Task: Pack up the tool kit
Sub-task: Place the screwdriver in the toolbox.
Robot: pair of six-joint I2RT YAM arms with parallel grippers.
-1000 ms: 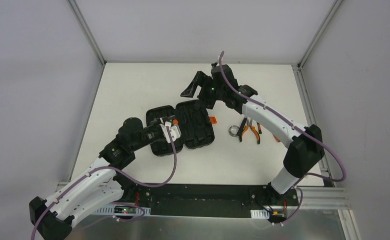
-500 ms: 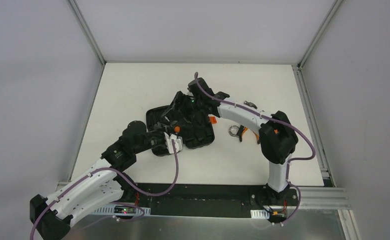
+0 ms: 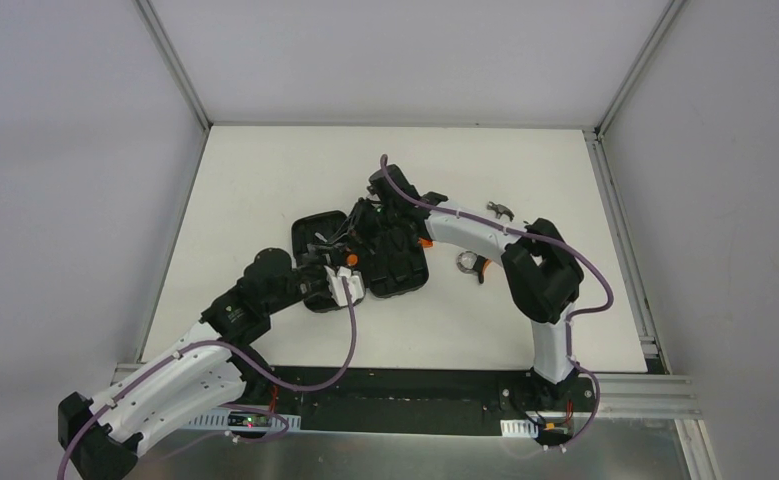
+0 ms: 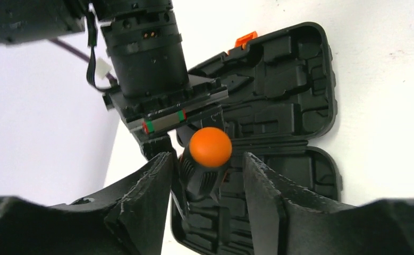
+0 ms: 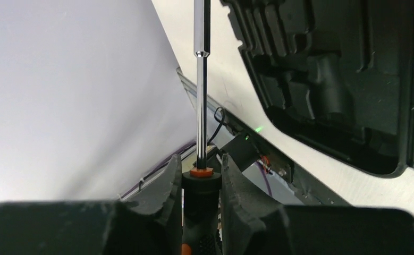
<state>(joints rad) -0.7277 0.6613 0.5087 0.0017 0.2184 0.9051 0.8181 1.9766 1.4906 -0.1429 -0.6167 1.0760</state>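
From above, the left arm (image 3: 190,360) stretched from the near left corner up and to the right, its wrist low over the near edge of the open case (image 3: 402,262), which lay flat at the middle of the table (image 3: 255,180). The right arm (image 3: 540,275) was folded sharply at the elbow, its forearm running leftward, so that the right gripper (image 3: 362,225) hung over the case's far side. The left gripper (image 3: 348,282) faced it across the case. Pliers (image 3: 483,266) lay on the table just right of the case, partly under the right forearm.

In the left wrist view, the left gripper's fingers (image 4: 157,183) stood on either side of the orange-capped handle of the screwdriver (image 4: 210,149), with a gap on each side: released, not gripping. The right gripper's body loomed just behind the handle, above the case's moulded slots.

In the right wrist view, the right gripper was clenched on the screwdriver's black handle. The bright shaft ran straight out beyond the fingertips, and the case lay off to one side.
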